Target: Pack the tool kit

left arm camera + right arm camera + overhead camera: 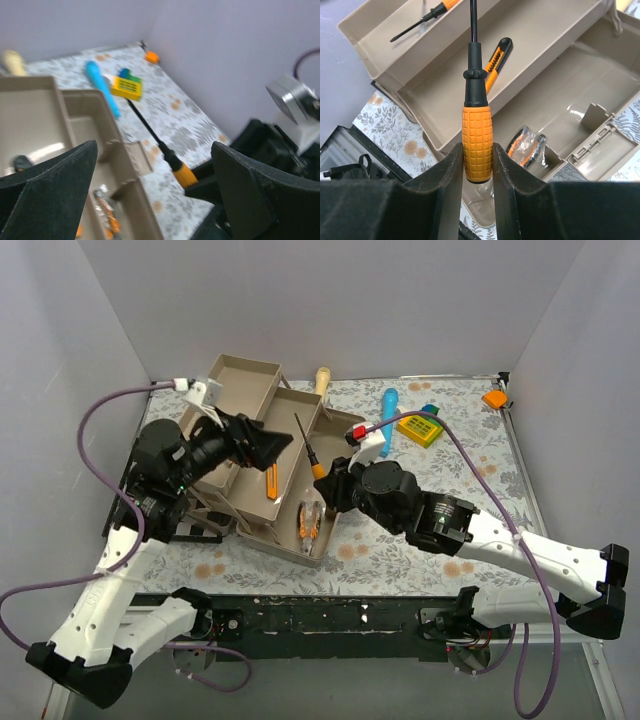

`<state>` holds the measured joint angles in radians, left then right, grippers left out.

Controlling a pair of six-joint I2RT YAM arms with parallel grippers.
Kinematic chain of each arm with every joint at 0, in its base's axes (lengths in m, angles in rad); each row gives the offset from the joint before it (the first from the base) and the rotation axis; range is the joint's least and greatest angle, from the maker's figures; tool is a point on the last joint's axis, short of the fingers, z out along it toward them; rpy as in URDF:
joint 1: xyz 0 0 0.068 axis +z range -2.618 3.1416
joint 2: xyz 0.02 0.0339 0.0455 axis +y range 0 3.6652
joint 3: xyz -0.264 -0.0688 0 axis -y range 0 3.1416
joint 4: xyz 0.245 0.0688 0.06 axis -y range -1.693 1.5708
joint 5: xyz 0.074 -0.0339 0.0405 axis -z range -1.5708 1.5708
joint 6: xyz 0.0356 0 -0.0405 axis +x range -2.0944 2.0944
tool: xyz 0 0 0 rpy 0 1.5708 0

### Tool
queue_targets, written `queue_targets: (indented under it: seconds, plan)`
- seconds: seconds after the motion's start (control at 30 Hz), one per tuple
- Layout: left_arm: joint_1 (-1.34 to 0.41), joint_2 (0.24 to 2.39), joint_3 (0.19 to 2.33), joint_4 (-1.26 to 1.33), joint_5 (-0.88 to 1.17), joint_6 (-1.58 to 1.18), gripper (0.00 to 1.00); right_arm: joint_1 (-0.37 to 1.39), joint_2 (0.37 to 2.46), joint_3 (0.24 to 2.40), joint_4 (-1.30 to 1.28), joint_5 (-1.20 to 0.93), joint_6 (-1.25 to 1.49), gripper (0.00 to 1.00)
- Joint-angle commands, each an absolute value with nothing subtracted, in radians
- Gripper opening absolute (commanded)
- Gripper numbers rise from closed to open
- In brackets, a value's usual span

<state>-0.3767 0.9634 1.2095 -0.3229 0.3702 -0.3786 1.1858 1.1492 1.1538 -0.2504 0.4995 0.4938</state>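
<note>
The tool kit [246,368] stands open at the table's left centre, its tan trays folded out; it also shows in the right wrist view [560,35]. My right gripper [477,165] is shut on the orange handle of a screwdriver [477,145] and holds it over the box's right edge [318,468], shaft pointing far. In the trays lie bagged pliers [526,147], an orange-and-black knife [496,62] and a small screwdriver [422,17]. My left gripper [272,447] is open and empty above the trays, and the held screwdriver [172,162] shows between its fingers.
A blue cylindrical tool [388,415] and a yellow toy block [420,428] lie right of the box at the back. A wooden-handled tool [322,380] lies behind the box. A small orange object [494,397] sits in the far right corner. Grey walls enclose the table.
</note>
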Motion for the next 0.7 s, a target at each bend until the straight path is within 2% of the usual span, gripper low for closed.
queue_targets:
  seconds: [0.0,0.13,0.2,0.37,0.53,0.63,0.67]
  plan:
    - [-0.495,0.974,1.039,-0.146,0.489,-0.581,0.98,1.200,1.124,1.157,-0.138,0.488,0.434,0.01]
    - [-0.528,1.011,0.999,-0.147,0.486,-0.627,0.98,1.206,1.095,1.123,-0.117,0.482,0.422,0.01]
    - [-0.544,1.023,0.985,-0.127,0.491,-0.646,0.92,1.212,1.077,1.101,-0.100,0.477,0.414,0.01]
    - [-0.575,1.037,0.994,-0.124,0.443,-0.663,0.68,1.219,1.045,1.055,-0.086,0.468,0.397,0.01]
    - [-0.607,1.064,0.983,-0.101,0.428,-0.699,0.59,1.227,1.020,1.026,-0.077,0.459,0.377,0.01]
    - [-0.643,1.089,0.986,-0.095,0.414,-0.710,0.45,1.229,1.011,1.012,-0.069,0.465,0.373,0.01]
    - [-0.655,1.094,0.986,-0.094,0.407,-0.713,0.37,1.230,1.009,1.009,-0.069,0.468,0.371,0.01]
